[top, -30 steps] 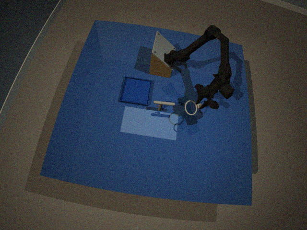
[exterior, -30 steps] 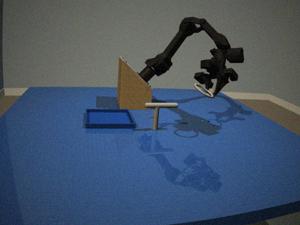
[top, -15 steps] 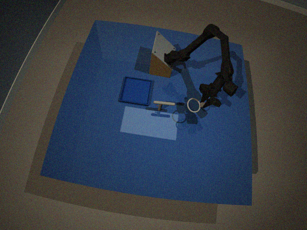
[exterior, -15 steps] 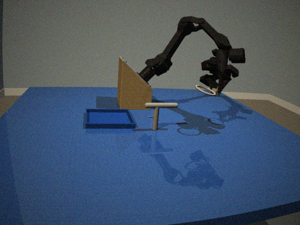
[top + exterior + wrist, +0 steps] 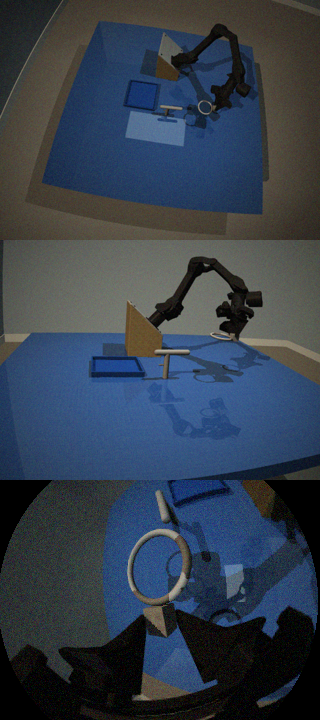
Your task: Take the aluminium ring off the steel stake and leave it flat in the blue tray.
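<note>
The pale ring (image 5: 204,101) (image 5: 219,338) (image 5: 186,555) is off the stake, in the air to its right in the top and exterior views, tilted slightly from level. My gripper (image 5: 214,107) (image 5: 233,336) (image 5: 160,615) is shut on the ring's small block-like tab, pointing down, with the ring sticking out from the fingertips towards the stake side. The steel stake (image 5: 166,111) (image 5: 165,366) stands upright with nothing around its foot; its cross-bar (image 5: 170,107) (image 5: 171,352) (image 5: 162,506) lies across the top. The blue tray (image 5: 139,107) (image 5: 117,374) is empty, left of the stake.
A short side peg (image 5: 161,365) sticks out of the stake's post towards the tray. The wooden wedge (image 5: 166,68) (image 5: 142,335) carrying the arm's base stands behind the tray and stake. A bright rectangular patch (image 5: 155,129) shows on the table in front of the stake.
</note>
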